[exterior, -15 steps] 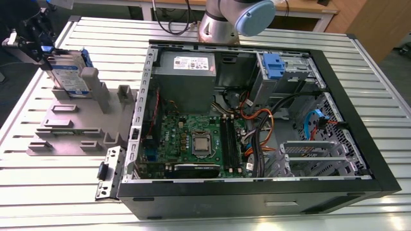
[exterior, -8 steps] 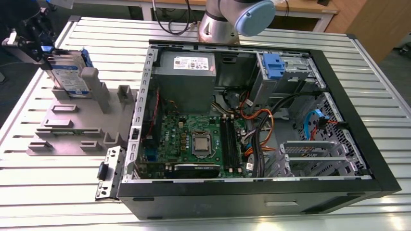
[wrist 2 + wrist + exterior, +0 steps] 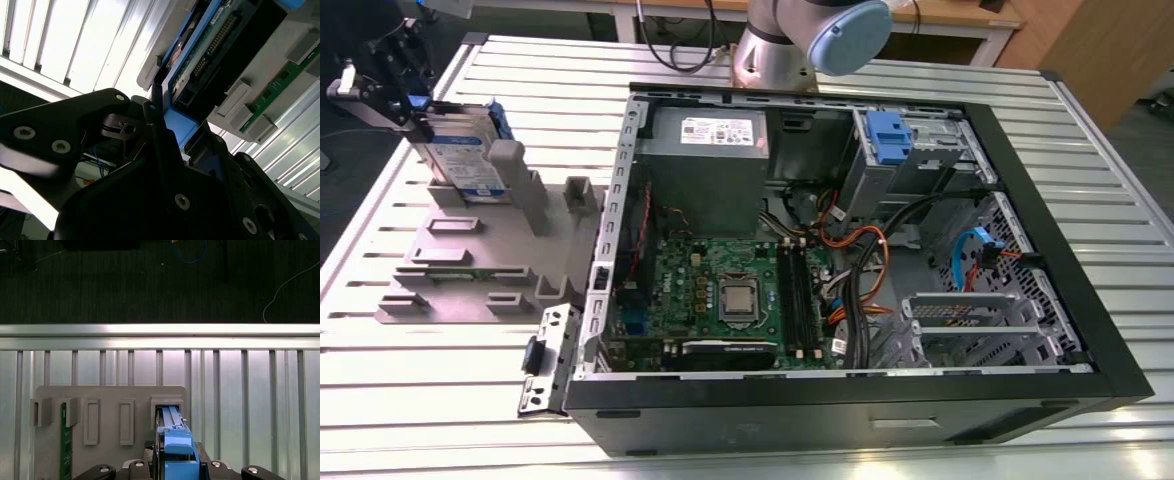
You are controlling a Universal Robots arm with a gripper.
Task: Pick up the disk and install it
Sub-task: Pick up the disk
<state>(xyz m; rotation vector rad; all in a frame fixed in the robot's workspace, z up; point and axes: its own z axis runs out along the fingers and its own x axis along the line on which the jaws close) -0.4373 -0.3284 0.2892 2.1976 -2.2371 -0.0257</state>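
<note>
– Shiny metal slats make up the table [image 3: 1094, 150]. What sits at the exterior view's left?

– The black gripper [image 3: 416, 100]. It is pinched onto the top end of the disk [image 3: 470, 155].

– Which way does the disk stand?

– On its end. Its long side runs up and down. The bottom end sits in a slot of the grey plastic holder [image 3: 467, 260], and the top end is at the gripper. The flat silver face with the white-and-blue label looks toward the exterior view's camera.

– What do the wrist views add?

– In the second wrist view the gripper [image 3: 175, 127] has a blue tab of the disk [image 3: 200, 55] squeezed between its dark fingers [image 3: 155, 130]. It also shows the disk's other face, a green board with rows of little pins. In the first wrist view you look along the thin blue edge of the disk [image 3: 175, 440] down into the blocky holder [image 3: 110, 395]. A thin green card [image 3: 65, 440] stands in another slot.

– And further right in the exterior view?

– An open black computer case [image 3: 854, 395], well apart from the disk. Inside are a grey box [image 3: 707, 160], a green board [image 3: 720, 290] and a small blue bracket [image 3: 887, 135].
</note>
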